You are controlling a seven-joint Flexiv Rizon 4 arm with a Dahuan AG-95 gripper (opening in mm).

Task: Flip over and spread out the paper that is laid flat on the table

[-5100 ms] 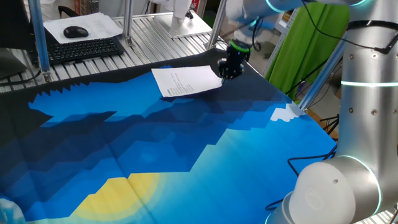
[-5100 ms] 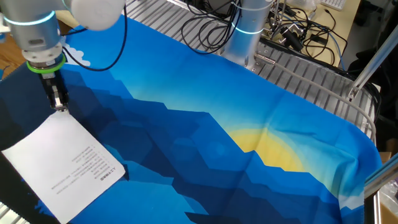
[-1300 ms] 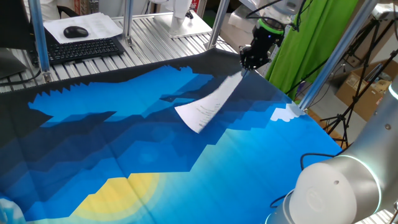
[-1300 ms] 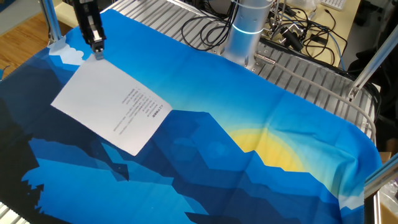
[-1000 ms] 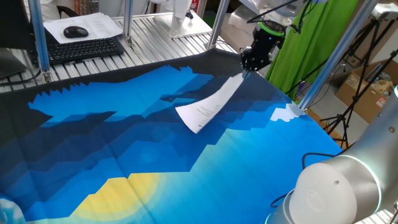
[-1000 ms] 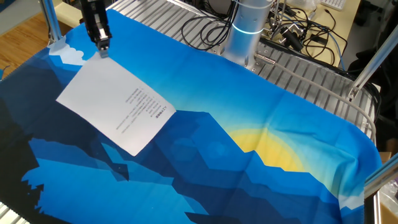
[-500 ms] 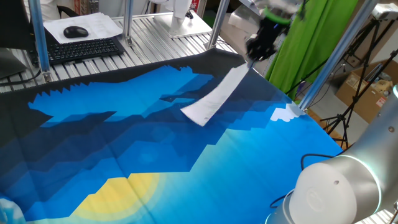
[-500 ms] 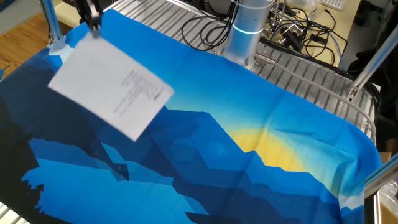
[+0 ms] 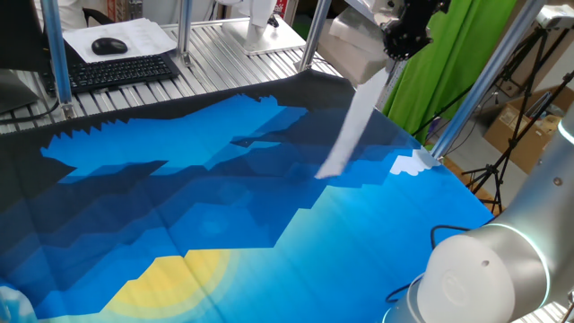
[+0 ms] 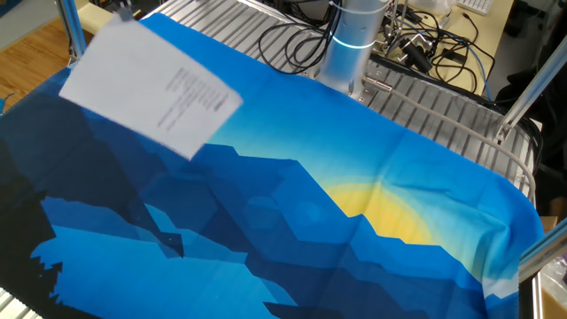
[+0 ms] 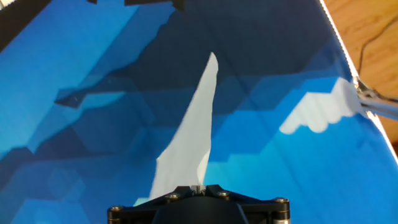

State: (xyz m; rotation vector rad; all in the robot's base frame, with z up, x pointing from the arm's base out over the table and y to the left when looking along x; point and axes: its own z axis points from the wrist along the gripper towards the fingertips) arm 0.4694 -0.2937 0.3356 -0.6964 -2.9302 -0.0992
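1. We see the black two-finger gripper high above the far corner of the table with its cloth of jagged blue and navy shapes, pinching one corner of the thin white rectangular sheet of paper; the fingers are closed down on that corner, and the sheet hangs from them clear of the cloth.

2. We judge the corner grip is chosen so that the sheet can swing freely under the gripper and turn its other face down; the height gives its full length room to clear the table.

3. One fixed view shows the paper almost edge-on, a narrow white strip slanting down from the gripper; no print can be read there.

4. The other fixed view shows what that one hides: the broad face of the paper with faint lines of small print, blurred, held in the air over the table's far-left corner; the gripper itself is all but cut off at the top edge.

5. The hand view looks down the paper from the gripper's black body; it shows the sheet curling into a thin blade over the table, and the small white patch of the cloth off to one side.
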